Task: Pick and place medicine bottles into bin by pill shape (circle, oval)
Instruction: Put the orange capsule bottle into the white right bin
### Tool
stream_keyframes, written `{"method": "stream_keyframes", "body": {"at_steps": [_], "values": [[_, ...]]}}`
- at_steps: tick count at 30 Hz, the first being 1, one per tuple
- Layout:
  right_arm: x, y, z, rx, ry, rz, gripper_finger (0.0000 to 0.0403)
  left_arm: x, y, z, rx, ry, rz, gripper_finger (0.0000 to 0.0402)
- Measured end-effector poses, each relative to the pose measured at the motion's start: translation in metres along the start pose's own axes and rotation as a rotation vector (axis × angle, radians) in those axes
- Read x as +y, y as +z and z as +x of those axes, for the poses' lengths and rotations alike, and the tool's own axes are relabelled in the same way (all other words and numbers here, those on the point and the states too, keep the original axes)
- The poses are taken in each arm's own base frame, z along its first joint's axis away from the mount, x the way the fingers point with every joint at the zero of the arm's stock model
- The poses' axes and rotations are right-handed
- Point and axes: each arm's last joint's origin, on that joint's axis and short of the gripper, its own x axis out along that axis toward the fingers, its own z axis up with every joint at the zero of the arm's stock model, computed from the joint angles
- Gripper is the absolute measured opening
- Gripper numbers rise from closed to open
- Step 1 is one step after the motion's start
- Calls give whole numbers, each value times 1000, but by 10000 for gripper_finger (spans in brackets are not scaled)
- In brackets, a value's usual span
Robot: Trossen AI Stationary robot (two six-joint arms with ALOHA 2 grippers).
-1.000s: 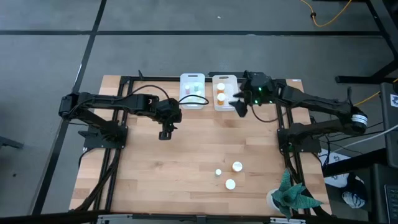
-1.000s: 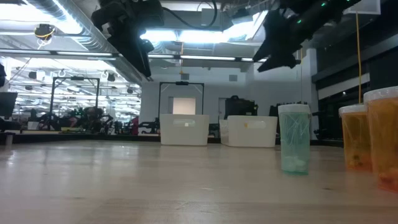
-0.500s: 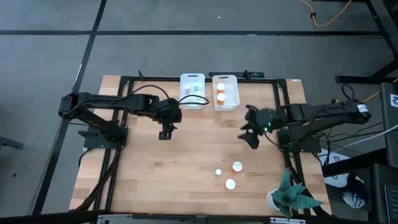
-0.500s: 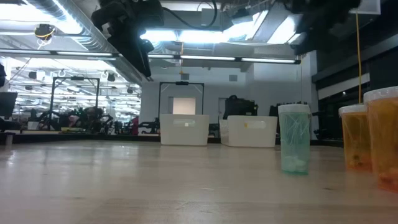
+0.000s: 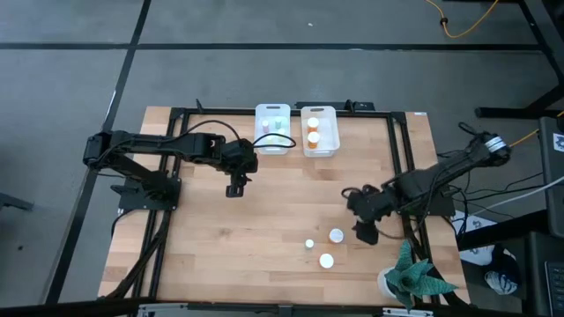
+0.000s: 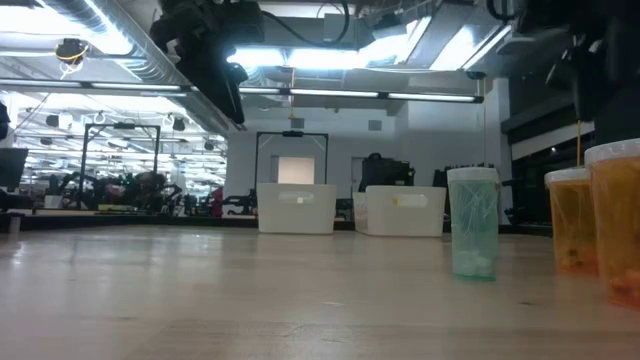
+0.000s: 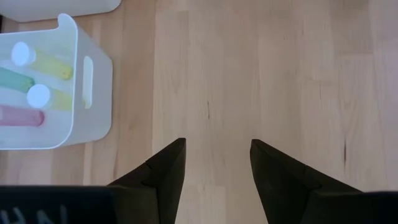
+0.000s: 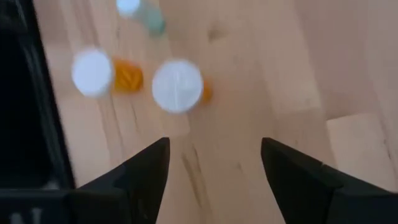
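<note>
The left gripper hangs above bare wood just in front of the left bin, nearer the table's middle. Its fingers stand apart with nothing between them. In the left wrist view that left bin holds pastel bottles lying on their sides, yellow, green and pink, two with their white caps showing. The right bin sits touching or just beside the left bin and holds orange-bodied bottles.

Further right and well away from the bins, three medicine bottles stand loose on the table: a small green bottle, and beside it two larger orange bottles. In the low view the green one stands upright with pills in its bottom, the orange ones at the picture's right edge.

The right gripper is still well above the table and off from the orange bottle nearest the bins, on the side away from the green one. Its fingers are spread wide and hold nothing; the right wrist view is smeared, but no fingertip touches a bottle.
</note>
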Motion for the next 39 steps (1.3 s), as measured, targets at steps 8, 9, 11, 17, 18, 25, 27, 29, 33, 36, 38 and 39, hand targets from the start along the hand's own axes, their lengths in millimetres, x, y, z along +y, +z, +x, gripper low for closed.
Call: {"method": "stream_keyframes", "body": {"at_steps": [8,9,11,17,18,25,27,29,33,36,38,39], "values": [[15,-7,41,170,-77,-170,253,0,0,0,0,0,0,171],[15,-8,46,186,-90,-171,253,0,0,0,0,0,0,171],[17,-9,56,213,-112,-177,253,0,0,0,0,0,1,171],[23,-6,79,218,-113,-190,253,0,0,0,0,0,2,171],[24,-5,81,210,-103,-213,253,0,0,0,0,0,1,171],[29,3,86,100,-98,-342,253,0,0,0,-1,0,1,171],[32,5,86,76,-80,-375,253,0,0,0,0,0,1,171],[33,6,87,62,-68,-400,253,0,0,0,0,0,1,171],[34,7,88,56,-63,-420,253,0,0,0,-1,0,2,171],[34,7,88,48,-57,-422,253,0,0,0,0,0,2,171],[36,8,90,39,-51,-427,253,0,0,0,0,0,2,171],[36,9,92,39,-50,-440,253,0,0,0,0,0,3,171]]}}
